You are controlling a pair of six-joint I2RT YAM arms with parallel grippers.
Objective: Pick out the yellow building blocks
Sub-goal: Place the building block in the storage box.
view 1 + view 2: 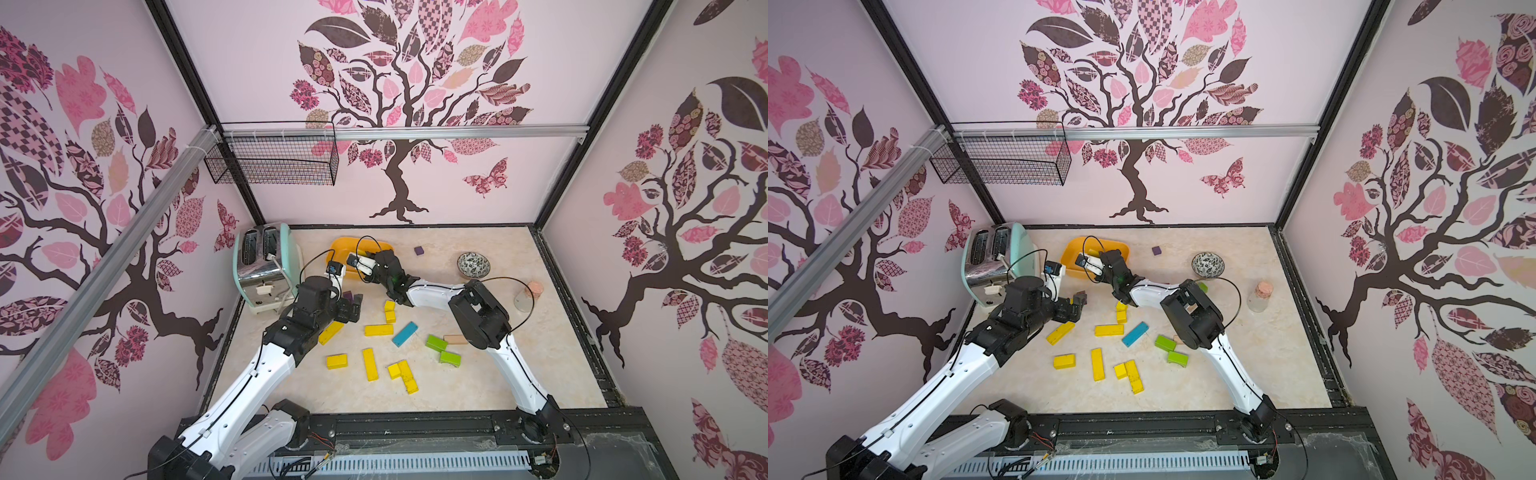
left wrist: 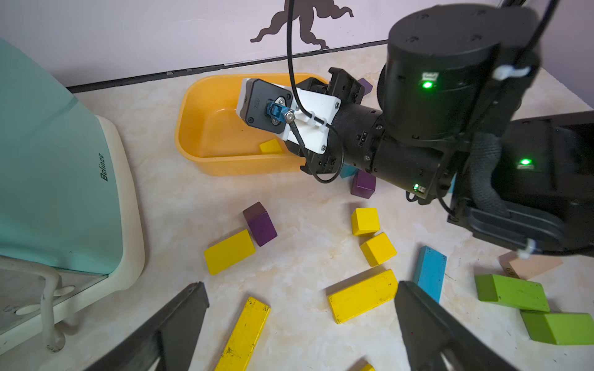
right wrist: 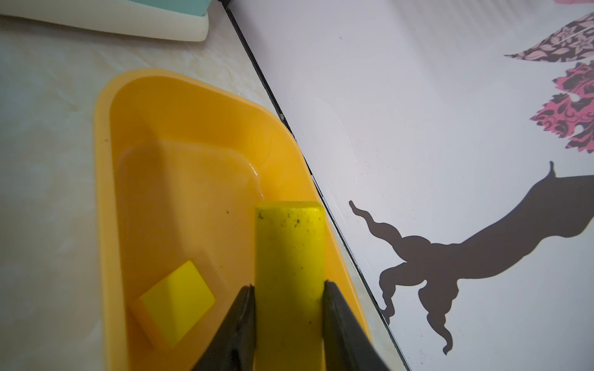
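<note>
On the table point(image 1: 478, 386), bare along its near edge, the right gripper point(image 3: 287, 285) clamps a yellow bar point(image 3: 289, 237) over the far tub point(image 3: 106, 192) while the left gripper point(image 2: 300, 286) gapes wide.

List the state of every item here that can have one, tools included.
Right tool: shut on long yellow wooden bar, over orange plastic tub.
Left tool: open, holding nothing.
Orange plastic tub: upright, one small yellow block inside.
Glass jar with pinkish lid: upright, closed.
Patterned ceramic bowl: upright, looks empty.
Mint-green toaster: upright, nothing sticking out of slots.
</note>
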